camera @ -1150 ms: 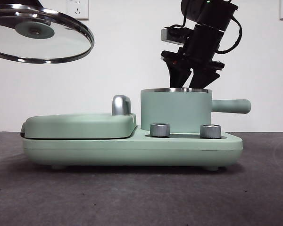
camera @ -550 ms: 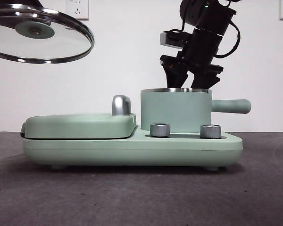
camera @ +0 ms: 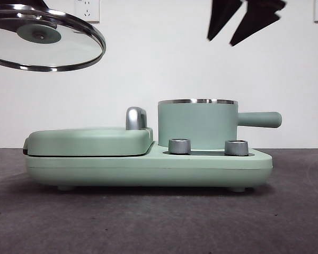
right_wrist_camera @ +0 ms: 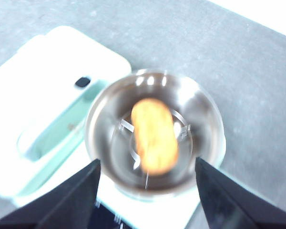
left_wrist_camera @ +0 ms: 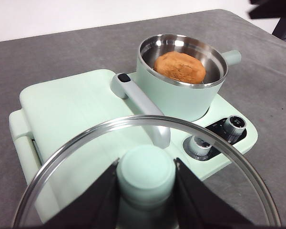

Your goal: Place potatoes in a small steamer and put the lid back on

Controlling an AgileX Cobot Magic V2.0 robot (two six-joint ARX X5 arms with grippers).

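Note:
The orange-brown potato [left_wrist_camera: 179, 67] lies inside the mint-green steamer pot [camera: 197, 123], on its steel insert; it also shows in the right wrist view [right_wrist_camera: 155, 136]. My left gripper [left_wrist_camera: 146, 179] is shut on the green knob of the clear glass lid [camera: 45, 38] and holds the lid in the air at the upper left, well away from the pot. My right gripper [camera: 237, 25] is open and empty, high above the pot [right_wrist_camera: 155, 143].
The pot stands on a mint-green cooker base [camera: 148, 166] with two chrome dials [camera: 180, 146]. A flat griddle cover [camera: 90, 140] with a chrome handle [camera: 136, 117] lies to the pot's left. The pot's side handle [camera: 259, 119] points right.
My right gripper has risen from the pot's rim to high above it, empty. The lid in my left gripper has not moved.

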